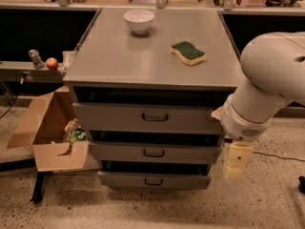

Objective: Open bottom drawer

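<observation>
The grey metal cabinet (147, 66) has three drawer fronts stacked below its top. The bottom drawer (124, 179) is the narrowest and lowest front, just above the floor, with a small dark loop handle (153, 181) at its centre. A dark gap shows above it and its interior is hidden. My gripper (237, 162) hangs down from the large white arm (267, 85) at the cabinet's right side. It is level with the middle and bottom drawers, just right of their right ends, and holds nothing that I can see.
A white bowl (139, 20) and a green-and-yellow sponge (188, 53) lie on the cabinet top. An open cardboard box (50, 132) with items stands on the floor to the left. An apple (51, 63) sits on a left ledge. A workbench runs behind.
</observation>
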Available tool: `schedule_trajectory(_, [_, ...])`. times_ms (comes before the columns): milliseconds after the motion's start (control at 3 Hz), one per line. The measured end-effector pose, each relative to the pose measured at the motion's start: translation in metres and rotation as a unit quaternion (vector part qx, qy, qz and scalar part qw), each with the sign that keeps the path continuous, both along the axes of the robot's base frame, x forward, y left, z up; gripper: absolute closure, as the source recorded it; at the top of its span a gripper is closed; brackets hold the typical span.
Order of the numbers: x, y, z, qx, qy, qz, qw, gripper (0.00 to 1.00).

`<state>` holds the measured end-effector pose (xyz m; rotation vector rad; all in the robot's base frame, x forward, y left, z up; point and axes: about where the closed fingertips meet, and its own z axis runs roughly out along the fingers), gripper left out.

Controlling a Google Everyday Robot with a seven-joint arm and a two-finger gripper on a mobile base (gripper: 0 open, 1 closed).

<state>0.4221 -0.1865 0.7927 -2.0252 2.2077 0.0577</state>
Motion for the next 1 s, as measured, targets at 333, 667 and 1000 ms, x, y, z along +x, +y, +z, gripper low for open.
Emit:
schedule_trajectory(333, [0.001, 0.0, -0.004, -0.003, -0.001, 0.0, 1.0, 0.0])
schedule_trajectory(667, [0.003, 0.002, -0.023, -0.013, -0.003, -0.002, 0.9999, 0.0])
schedule_trajectory(1000, [0.003, 0.002, -0.074, -0.034, -0.007, 0.011, 0.9993, 0.0])
